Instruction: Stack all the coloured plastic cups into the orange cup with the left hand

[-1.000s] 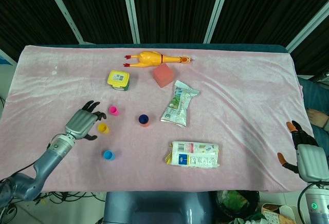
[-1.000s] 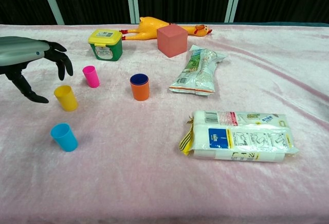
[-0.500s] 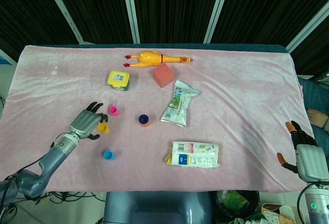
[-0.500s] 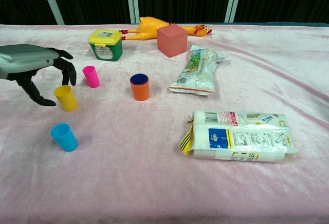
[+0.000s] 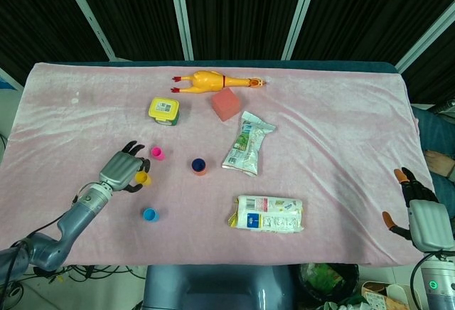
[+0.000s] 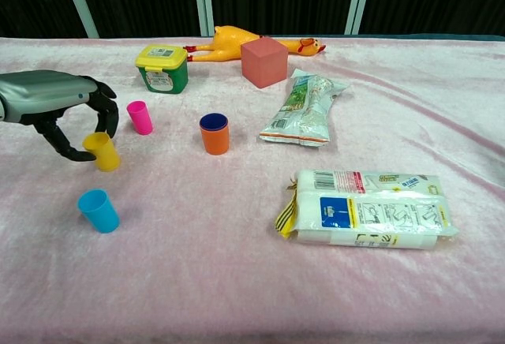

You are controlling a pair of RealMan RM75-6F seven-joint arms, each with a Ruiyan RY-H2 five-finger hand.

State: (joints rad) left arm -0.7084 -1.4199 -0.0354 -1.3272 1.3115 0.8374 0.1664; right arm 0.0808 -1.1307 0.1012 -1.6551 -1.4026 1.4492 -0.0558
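The orange cup [image 5: 199, 166] [image 6: 214, 134] stands upright mid-table with a dark blue cup nested inside it. A pink cup [image 5: 157, 153] [image 6: 140, 117] stands to its left. A light blue cup [image 5: 149, 215] [image 6: 99, 211] stands nearer the front. My left hand [image 5: 121, 170] [image 6: 59, 103] wraps around the yellow cup [image 5: 143, 178] [image 6: 102, 151], thumb on its near side and fingers over its far side. The yellow cup stands upright. My right hand [image 5: 416, 207] hangs at the table's right front corner, fingers apart and holding nothing.
A green tub with a yellow lid [image 5: 163, 110], a rubber chicken [image 5: 213, 80] and a pink cube [image 5: 226, 104] sit at the back. A green snack packet [image 5: 247, 143] lies right of the orange cup. A white packet [image 5: 268, 213] lies front centre.
My left hand has moved right onto the yellow cup and closed its fingers around it. The cup has stayed upright. The right hand has stayed put.
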